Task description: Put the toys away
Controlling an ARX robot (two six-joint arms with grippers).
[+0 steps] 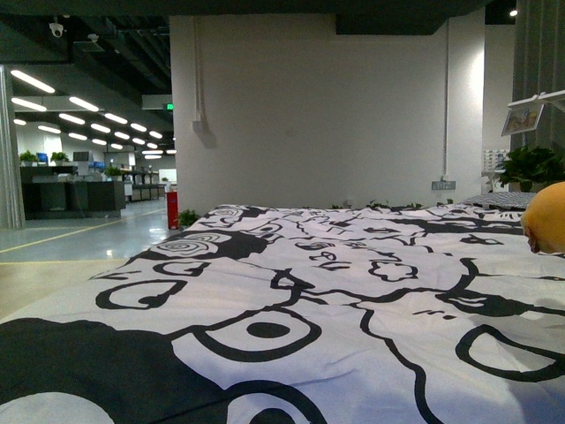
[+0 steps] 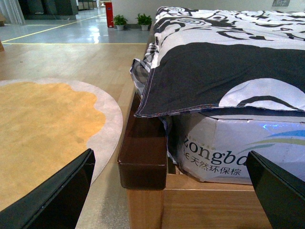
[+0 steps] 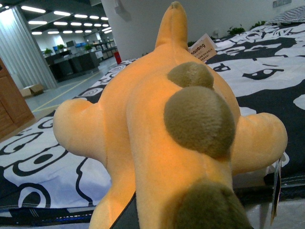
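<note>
The orange-yellow plush animal (image 3: 152, 129) fills the right wrist view, with olive-brown spots along its back and a paper tag (image 3: 204, 47) at its far end. My right gripper (image 3: 157, 217) is shut on its near end; only a dark sliver of one finger (image 3: 125, 218) shows beneath it. The toy hangs over the black-and-white bedcover (image 3: 43, 162). In the front view only a rounded orange part of the plush animal (image 1: 547, 216) shows at the right edge. My left gripper (image 2: 167, 195) is open and empty, low beside the bed's corner.
A bed with a patterned cover (image 1: 291, 300) spans the front view. In the left wrist view I see the wooden bed frame (image 2: 205, 205) with a dark brown corner cap (image 2: 143, 157), a plastic-wrapped mattress (image 2: 224, 152) and a round orange rug (image 2: 43, 129) on the floor.
</note>
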